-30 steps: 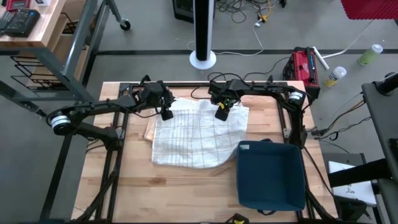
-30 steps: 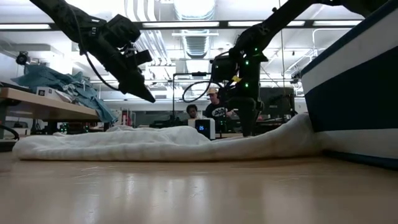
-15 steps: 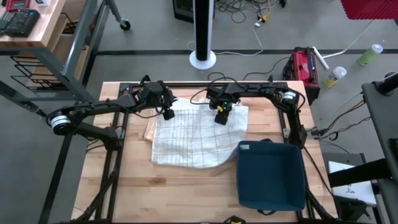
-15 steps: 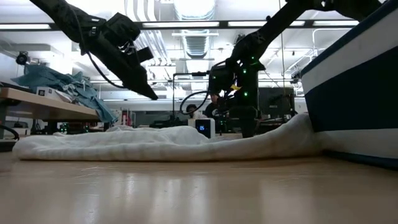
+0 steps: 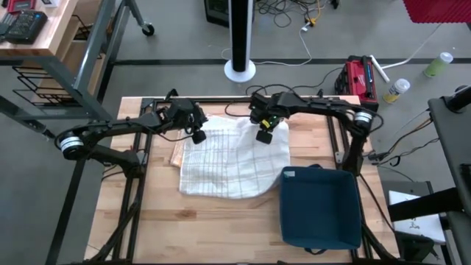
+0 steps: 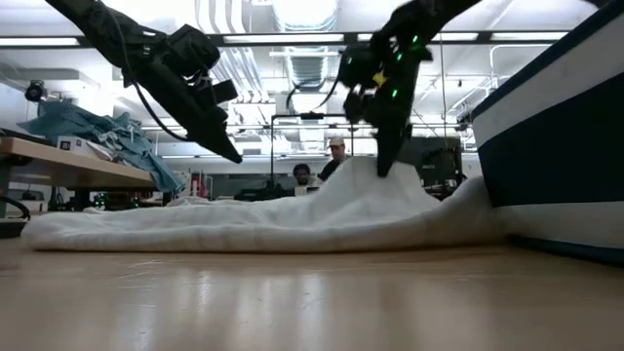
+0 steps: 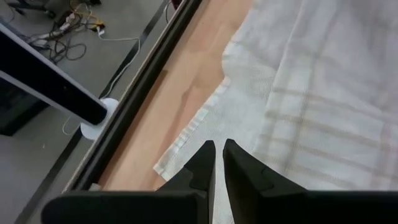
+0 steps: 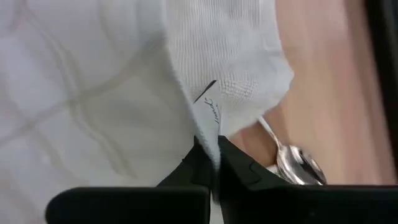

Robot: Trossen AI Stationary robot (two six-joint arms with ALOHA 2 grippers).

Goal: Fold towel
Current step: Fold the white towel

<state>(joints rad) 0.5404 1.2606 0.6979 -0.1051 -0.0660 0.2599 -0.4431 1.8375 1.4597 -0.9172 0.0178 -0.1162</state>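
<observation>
Across the far half of the wooden surface (image 5: 147, 221) the white checked towel (image 5: 228, 165) is spread, its near right part lying against a dark blue bin (image 5: 320, 206). At the towel's far right edge the right claw (image 5: 263, 135) is clamped on the cloth, which is raised into a peak there. Beneath the lifted edge a metal spoon (image 8: 292, 158) is seen. Above the towel's far left corner the left claw (image 5: 197, 135) is held, its fingers nearly together and gripping nothing.

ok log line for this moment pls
left claw: shut, empty, above towel edge | right claw: shut on towel, lifting it | bin: beside towel
</observation>
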